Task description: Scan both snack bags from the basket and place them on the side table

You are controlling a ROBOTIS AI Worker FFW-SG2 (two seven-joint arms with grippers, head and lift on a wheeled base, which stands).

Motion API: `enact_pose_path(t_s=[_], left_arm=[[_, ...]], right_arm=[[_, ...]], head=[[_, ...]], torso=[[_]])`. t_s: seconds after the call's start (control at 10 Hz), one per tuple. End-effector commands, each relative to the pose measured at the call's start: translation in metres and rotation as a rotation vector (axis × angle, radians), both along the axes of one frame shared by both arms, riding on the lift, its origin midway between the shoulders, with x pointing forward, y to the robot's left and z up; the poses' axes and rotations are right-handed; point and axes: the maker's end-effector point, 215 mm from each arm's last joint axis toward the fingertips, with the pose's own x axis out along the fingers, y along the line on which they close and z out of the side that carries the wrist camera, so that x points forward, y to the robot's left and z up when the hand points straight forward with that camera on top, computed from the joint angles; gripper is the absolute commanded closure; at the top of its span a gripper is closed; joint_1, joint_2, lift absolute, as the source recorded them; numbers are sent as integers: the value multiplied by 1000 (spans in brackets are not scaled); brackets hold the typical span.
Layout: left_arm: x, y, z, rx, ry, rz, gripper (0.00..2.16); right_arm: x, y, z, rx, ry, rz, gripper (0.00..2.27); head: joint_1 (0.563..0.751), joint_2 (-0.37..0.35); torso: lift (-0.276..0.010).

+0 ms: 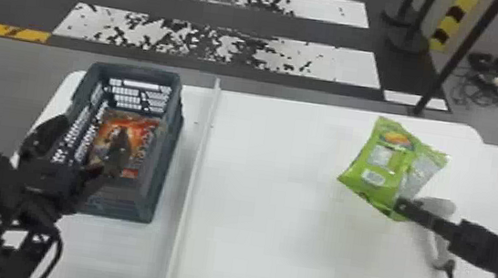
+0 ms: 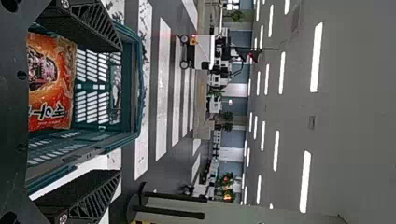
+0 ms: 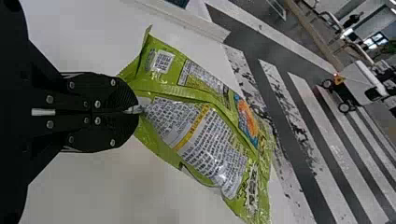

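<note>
Black, flat fingers of my right gripper [image 1: 399,205] are clamped on the near end of the crinkled, glossy green snack bag [image 1: 378,164], above the smooth white table [image 1: 262,207]; its long axis points forward, leaning slightly right; my left gripper [image 1: 84,145] stands fingers apart by the lattice-walled basket [image 1: 162,171], which holds the orange-red bag [image 1: 117,139].

Ceiling lights [image 2: 316,58] glow bright white; the green bag [image 3: 212,144] glints.
</note>
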Motion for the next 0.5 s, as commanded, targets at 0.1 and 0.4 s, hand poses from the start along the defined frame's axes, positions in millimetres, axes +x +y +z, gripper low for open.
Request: enact_pose_path(t_s=[0.1, 0.4], left_arm=[[0, 0, 0, 3, -1, -2, 66], [0, 0, 2, 3, -4, -3, 66]], right_arm=[[26, -68, 45, 50, -48, -161, 2246], [45, -151, 46, 17, -44, -377, 2250]], head=[[695, -77], [695, -192]], torso=[[-75], [-75]])
